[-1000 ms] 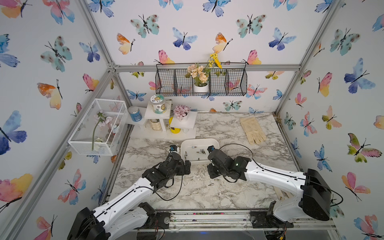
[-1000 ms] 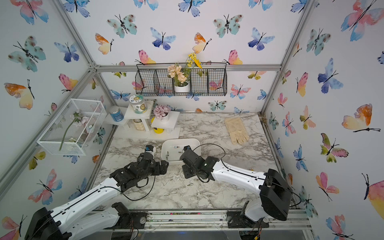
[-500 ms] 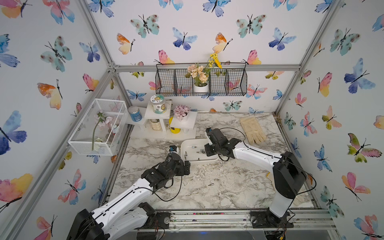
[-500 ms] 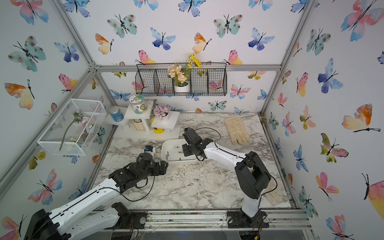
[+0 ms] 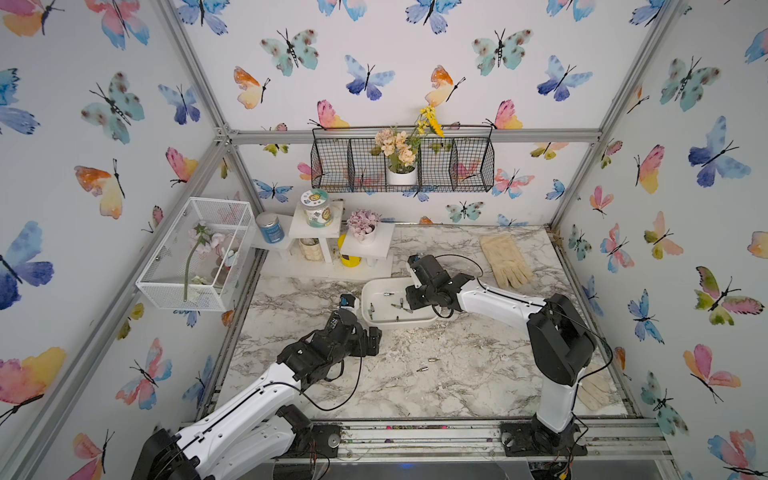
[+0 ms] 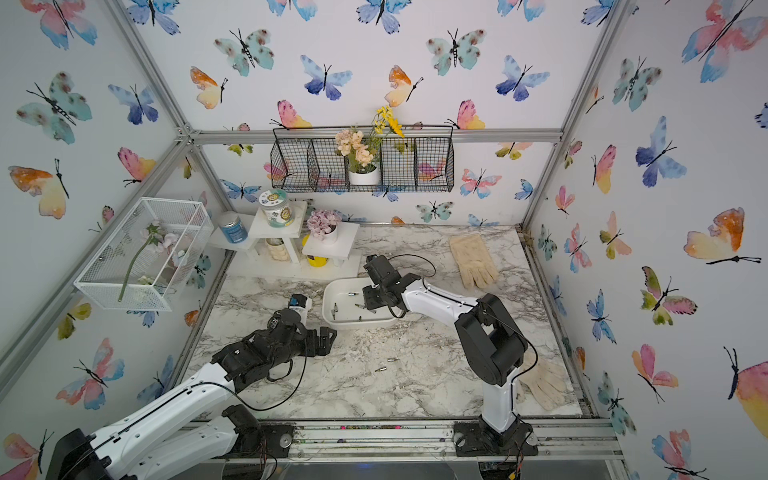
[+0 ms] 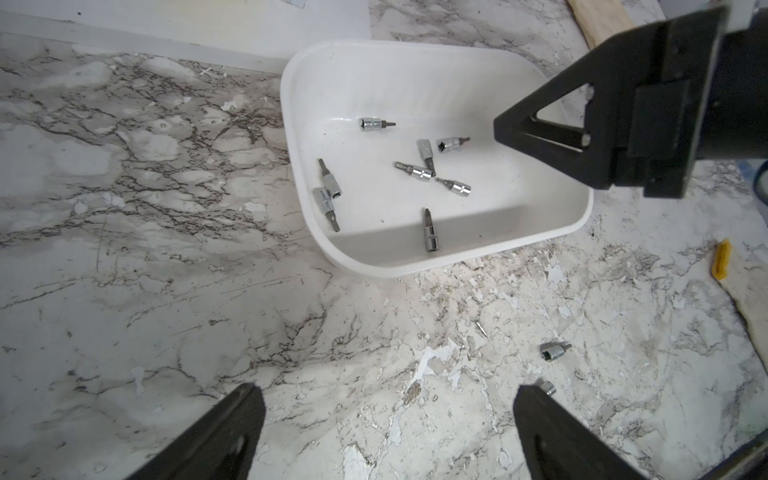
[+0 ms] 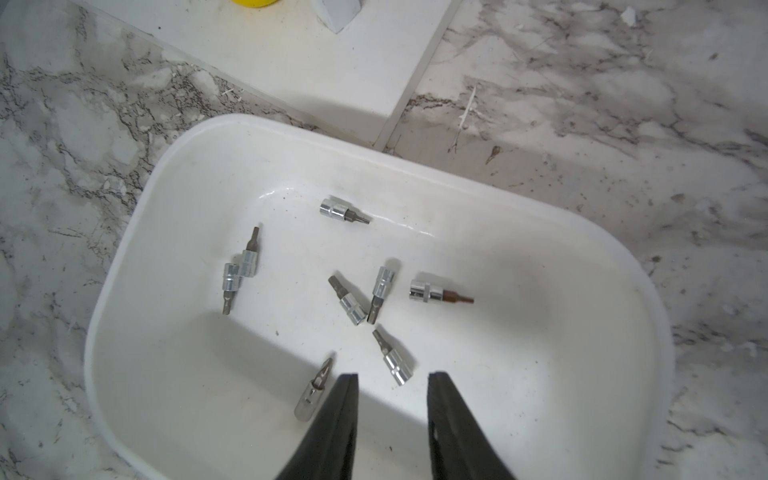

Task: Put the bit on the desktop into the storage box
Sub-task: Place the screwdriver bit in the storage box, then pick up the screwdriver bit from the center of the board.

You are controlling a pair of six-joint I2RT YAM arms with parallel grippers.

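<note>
Since a second ago the right arm has swung off the middle of the desktop (image 5: 478, 374) and now reaches over the storage box (image 8: 199, 166). The right gripper (image 8: 392, 376), pressed together back then, has parted.

Two bits remain out on the marble. One bit (image 5: 433, 359) and a second bit (image 5: 422, 368) lie near each other without touching, in front of the box on the open stretch between the two arms. Eight more, the boxed bits (image 8: 345, 212), lie loose on the box floor (two overlap near one short wall, and four cluster around the middle).

The right gripper's jaws stand a modest way apart with nothing between them. Their tips hang over the box floor, with a short chrome bit just past them and a cross-tipped bit (image 8: 313, 390) beside one finger.

The left gripper (image 7: 386, 392) is low over the desktop just off the box's front-left corner. Its jaws are spread wide and empty, and it faces the box.

The box itself sits on the desktop just beside the flat base of a white stand (image 5: 328, 266). A pale glove (image 5: 505, 259) lies flat near the back right, beyond the right arm. Another glove (image 6: 544, 384) lies at the front right, by that arm's base. A white wire cage (image 5: 195, 253) hangs on the left wall. A black wire basket (image 5: 403, 166) with a pot of flowers hangs on the back wall.
</note>
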